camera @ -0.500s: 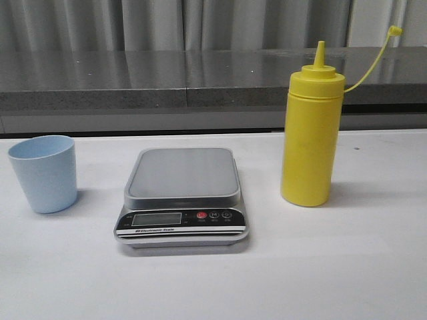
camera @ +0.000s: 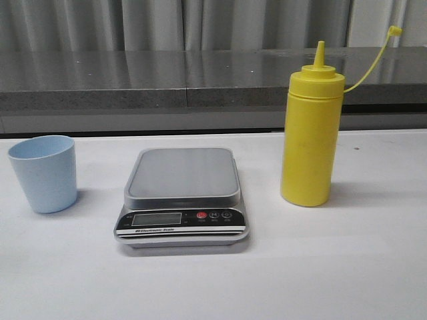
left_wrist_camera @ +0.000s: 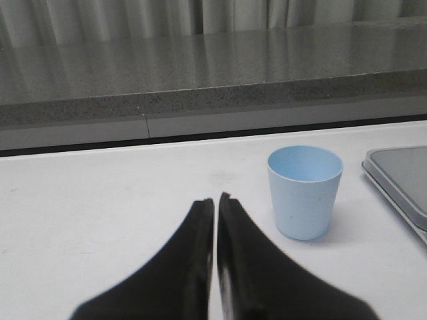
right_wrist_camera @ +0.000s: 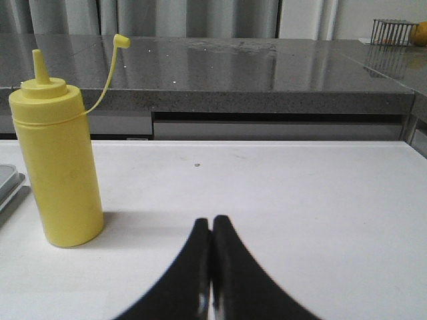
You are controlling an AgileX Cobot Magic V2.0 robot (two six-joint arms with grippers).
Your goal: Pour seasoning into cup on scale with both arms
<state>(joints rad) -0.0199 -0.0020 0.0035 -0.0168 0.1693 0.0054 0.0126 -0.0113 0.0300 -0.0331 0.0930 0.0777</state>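
The yellow seasoning bottle stands upright on the table right of the scale, its cap hanging off on a thin tether; it also shows in the right wrist view. The light blue cup stands empty on the table left of the scale, and shows in the left wrist view. The silver scale sits in the middle with nothing on it. My left gripper is shut and empty, short of the cup. My right gripper is shut and empty, short of the bottle. Neither arm shows in the front view.
A grey stone ledge runs along the back of the white table, with curtains behind. A wire basket sits on a far counter in the right wrist view. The scale's edge shows beside the cup.
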